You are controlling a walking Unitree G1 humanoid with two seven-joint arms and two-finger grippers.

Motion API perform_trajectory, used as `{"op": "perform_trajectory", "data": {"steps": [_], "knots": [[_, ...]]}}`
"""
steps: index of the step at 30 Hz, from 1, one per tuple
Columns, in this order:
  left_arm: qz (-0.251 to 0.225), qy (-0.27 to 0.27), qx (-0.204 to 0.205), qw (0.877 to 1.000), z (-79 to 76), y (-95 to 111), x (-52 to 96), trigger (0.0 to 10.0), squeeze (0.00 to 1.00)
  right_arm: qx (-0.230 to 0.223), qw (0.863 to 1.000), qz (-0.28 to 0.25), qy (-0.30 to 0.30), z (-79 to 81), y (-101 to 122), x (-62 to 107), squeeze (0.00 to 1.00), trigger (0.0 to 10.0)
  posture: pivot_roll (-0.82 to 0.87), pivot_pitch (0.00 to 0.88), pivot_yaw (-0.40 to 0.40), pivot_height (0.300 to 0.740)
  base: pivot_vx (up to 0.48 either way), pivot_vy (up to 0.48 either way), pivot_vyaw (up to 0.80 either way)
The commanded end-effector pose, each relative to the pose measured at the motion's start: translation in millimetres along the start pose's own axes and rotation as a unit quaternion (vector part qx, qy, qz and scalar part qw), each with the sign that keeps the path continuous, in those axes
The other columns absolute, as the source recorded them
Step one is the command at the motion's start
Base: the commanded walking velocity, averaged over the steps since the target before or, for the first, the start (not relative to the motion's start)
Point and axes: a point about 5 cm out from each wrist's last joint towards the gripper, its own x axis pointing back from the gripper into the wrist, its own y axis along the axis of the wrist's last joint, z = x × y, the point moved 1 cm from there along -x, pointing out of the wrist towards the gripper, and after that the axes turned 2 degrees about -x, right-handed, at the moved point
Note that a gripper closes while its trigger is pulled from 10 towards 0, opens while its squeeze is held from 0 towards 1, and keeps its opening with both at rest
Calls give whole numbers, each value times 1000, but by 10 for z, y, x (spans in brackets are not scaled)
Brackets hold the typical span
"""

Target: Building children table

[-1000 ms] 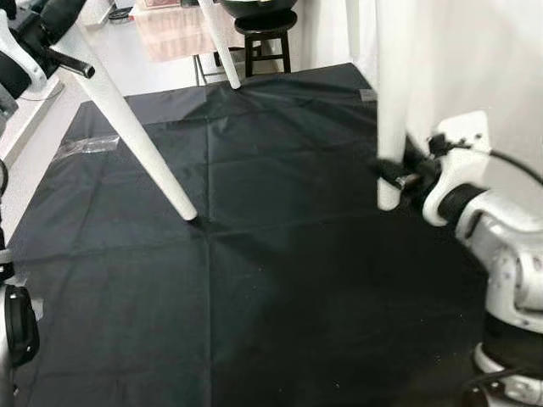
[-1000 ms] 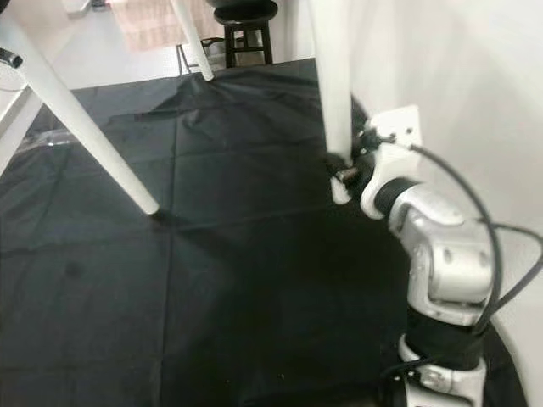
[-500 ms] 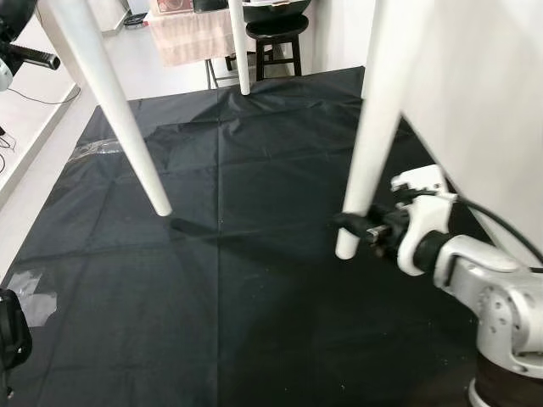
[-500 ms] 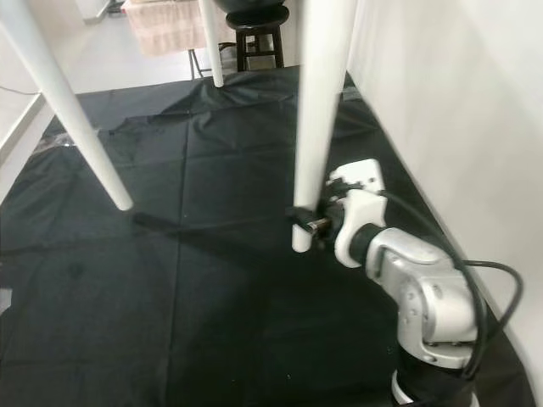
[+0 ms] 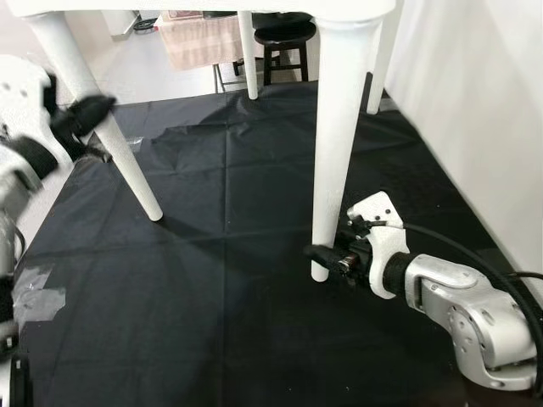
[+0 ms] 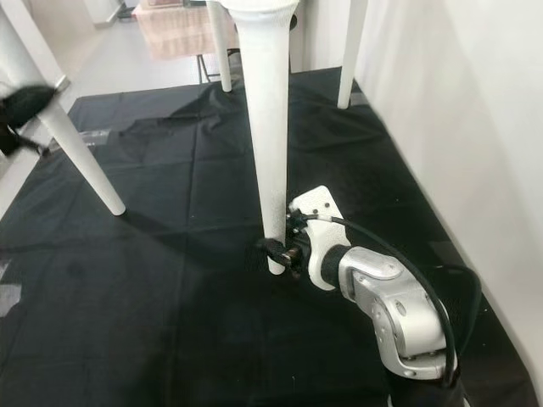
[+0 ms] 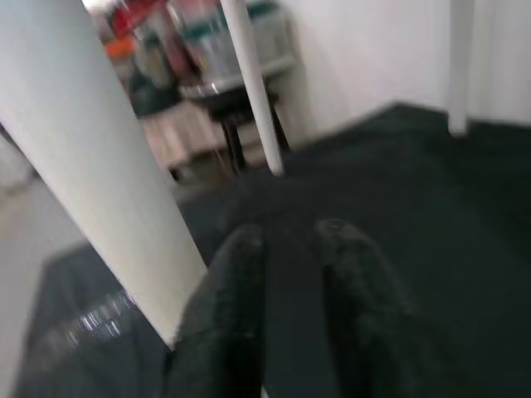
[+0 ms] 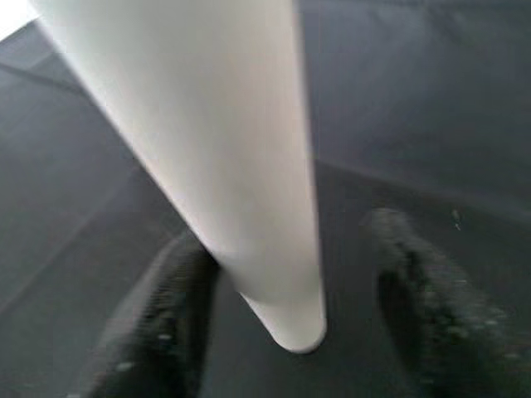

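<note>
Black floor cloth [image 5: 229,280] under white table [image 5: 339,10] | right gripper [image 5: 327,257] straddles near leg [image 5: 335,144] tip, fingers apart, one seems touching | left gripper [image 5: 92,108] blurred at near left leg [image 5: 110,144], jaw state cannot be told | legs to be lowered evenly.

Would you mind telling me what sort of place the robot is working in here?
Probably a room in a home, set up for furniture assembly: a black floor sheet is spread under a white table on four legs, beside a white wall, with a dark stool beyond.
</note>
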Motion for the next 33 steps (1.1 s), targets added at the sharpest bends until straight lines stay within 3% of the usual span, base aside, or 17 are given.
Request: {"op": "perform_trajectory", "data": {"steps": [1, 6, 8, 11, 12, 13, 15, 21, 22, 23, 24, 26, 30, 31, 33], "knots": [[16, -22, -1, 1000, -95, -75, 61, 10000, 1000, -2, 1000, -9, -9, -93, -21, 49, 1000, 10000, -70, 71, 59, 740, 0, 0, 0], [45, -34, 14, 998, -191, -269, 206, 10000, 1000, 3, 1000, -22, 4, -168, -51, 172, 1000, 10000, -64, 78, 60, 740, 0, 0, 0], [60, -35, 26, 997, -309, -406, 298, 10000, 1000, 9, 999, -34, 23, -206, -81, 291, 1000, 10000, -59, 82, 60, 740, 0, 0, 0], [65, -34, 31, 997, -366, -451, 329, 10000, 1000, 11, 999, -40, 31, -220, -93, 332, 1000, 10000, -59, 82, 60, 740, 0, 0, 0], [68, -36, 41, 996, -462, -506, 349, 10000, 1000, 13, 998, -42, 43, -223, -113, 380, 1000, 10000, -50, 89, 58, 740, 0, 0, 0], [68, -36, 41, 996, -462, -506, 349, 10000, 1000, 13, 998, -42, 43, -223, -113, 380, 1000, 10000, -50, 89, 58, 740, 0, 0, 0], [69, -43, 76, 994, -779, -622, 322, 10000, 1000, 32, 997, -32, 70, -237, -190, 484, 1000, 10000, -45, 91, 59, 740, 0, 0, 0], [86, -6, 111, 990, -1029, -748, 280, 10000, 1000, 46, 994, -25, 93, -260, -215, 584, 1000, 10000, -53, 100, 58, 740, 0, 0, 0], [102, 2, 117, 988, -1069, -809, 280, 10000, 0, 54, 995, -21, 79, -297, -220, 575, 1000, 10000, -55, 101, 56, 740, 0, 0, 0], [114, 8, 119, 986, -1083, -860, 286, 10000, 0, 62, 996, -20, 65, -328, -222, 553, 1000, 10000, -55, 101, 56, 740, 0, 0, 0], [119, 17, 122, 985, -1081, -894, 304, 10000, 0, 67, 996, -33, 45, -365, -186, 513, 0, 10000, -57, 105, 56, 740, 0, 0, 0], [122, 34, 122, 984, -1071, -938, 340, 10000, 0, 50, 996, -73, 10, -399, -91, 408, 0, 10000, -60, 109, 59, 740, 0, 0, 0], [123, 43, 121, 984, -1072, -959, 362, 10000, 0, 31, 995, -100, -6, -396, -34, 337, 0, 10000, -60, 110, 58, 740, 0, 0, 0], [124, 44, 117, 984, -1082, -970, 373, 10000, 0, 21, 994, -106, -3, -361, -32, 302, 0, 10000, -60, 110, 56, 740, 0, 0, 0], [132, 49, 87, 986, -1190, -1008, 439, 10000, 0, 15, 993, -117, 28, -147, -109, 188, 0, 10000, -54, 113, 52, 740, 0, 0, 0]]}}
